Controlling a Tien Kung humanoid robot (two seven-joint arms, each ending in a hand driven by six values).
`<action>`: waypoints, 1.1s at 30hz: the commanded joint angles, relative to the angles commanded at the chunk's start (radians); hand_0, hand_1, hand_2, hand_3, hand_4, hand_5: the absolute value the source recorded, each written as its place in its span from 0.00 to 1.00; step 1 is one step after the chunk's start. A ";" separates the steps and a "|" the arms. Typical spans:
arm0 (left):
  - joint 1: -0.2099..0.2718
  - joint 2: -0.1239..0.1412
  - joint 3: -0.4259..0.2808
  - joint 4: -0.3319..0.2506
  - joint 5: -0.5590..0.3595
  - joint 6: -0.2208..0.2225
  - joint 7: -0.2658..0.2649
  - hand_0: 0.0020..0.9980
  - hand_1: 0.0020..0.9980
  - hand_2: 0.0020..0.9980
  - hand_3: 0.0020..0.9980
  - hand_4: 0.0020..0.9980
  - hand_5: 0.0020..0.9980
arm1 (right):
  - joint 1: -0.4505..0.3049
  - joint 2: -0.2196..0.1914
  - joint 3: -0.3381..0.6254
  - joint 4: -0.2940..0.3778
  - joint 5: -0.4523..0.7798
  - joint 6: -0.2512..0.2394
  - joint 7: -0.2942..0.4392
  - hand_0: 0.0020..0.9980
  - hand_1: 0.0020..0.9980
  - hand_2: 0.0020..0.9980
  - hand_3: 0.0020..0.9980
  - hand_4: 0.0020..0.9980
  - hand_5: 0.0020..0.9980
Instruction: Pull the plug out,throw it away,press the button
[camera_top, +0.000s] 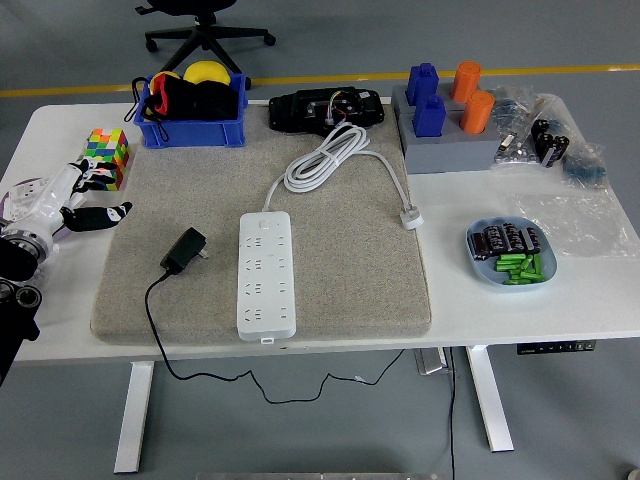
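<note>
A white power strip (266, 273) lies lengthwise on the grey felt mat (350, 280), its sockets bare and its button near the far end. Its white cable (327, 158) is coiled behind it, ending in a white plug (411, 216). A black plug (185, 250) lies on the mat just left of the strip, apart from it, with its thin black cord (152, 310) running off the table's near edge. My left hand (82, 200) rests at the mat's left edge, fingers relaxed and holding nothing. The right hand is out of view.
A colourful cube (108, 156) stands beside my left hand. A blue bin (192, 104) and a black device (325, 108) sit at the back. Blue and orange blocks (447, 104) stand on a grey base at the back right. A blue plate (510, 252) of small parts lies right.
</note>
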 joint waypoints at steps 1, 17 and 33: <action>0.000 0.000 0.000 -0.001 0.000 0.000 0.000 0.81 0.76 0.73 0.79 0.75 0.10 | 0.000 0.000 0.000 0.000 0.000 0.000 0.000 0.73 0.68 0.66 0.64 0.75 0.59; 0.008 0.005 0.000 -0.007 -0.001 -0.004 0.002 0.80 0.75 0.73 0.79 0.75 0.10 | 0.001 0.005 0.001 0.001 0.001 0.001 0.000 0.73 0.68 0.66 0.64 0.74 0.59; 0.014 0.006 -0.006 -0.015 -0.003 -0.001 -0.001 0.80 0.74 0.72 0.78 0.74 0.10 | -0.003 0.004 0.000 0.000 -0.001 0.001 0.000 0.73 0.68 0.66 0.64 0.74 0.59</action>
